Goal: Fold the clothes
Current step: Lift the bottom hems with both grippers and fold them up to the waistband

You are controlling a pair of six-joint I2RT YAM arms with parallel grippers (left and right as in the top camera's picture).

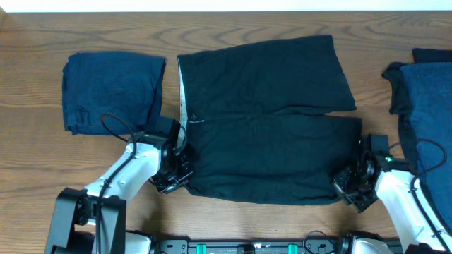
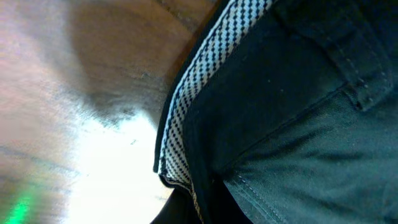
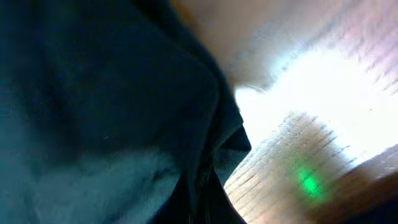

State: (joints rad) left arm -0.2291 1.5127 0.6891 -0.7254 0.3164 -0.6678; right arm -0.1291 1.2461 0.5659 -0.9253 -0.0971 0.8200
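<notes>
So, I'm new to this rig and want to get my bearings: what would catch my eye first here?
The black shorts lie spread flat in the middle, with the pale waistband lining on the left. The left gripper and right gripper are shut on the shorts' two near corners. A folded navy garment lies at upper left, and another navy pile sits at the right edge.

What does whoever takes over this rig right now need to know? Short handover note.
Left gripper: shut on the near waistband corner of the black shorts.
Right gripper: shut on the near leg hem of the shorts.
Things: the shorts lie spread flat mid-table, checked waistband lining to the left. Folded navy garment on their left; navy pile at the right edge.
Done: one garment folded.
Left: fold the shorts, probably near edge over far, then the pile.
</notes>
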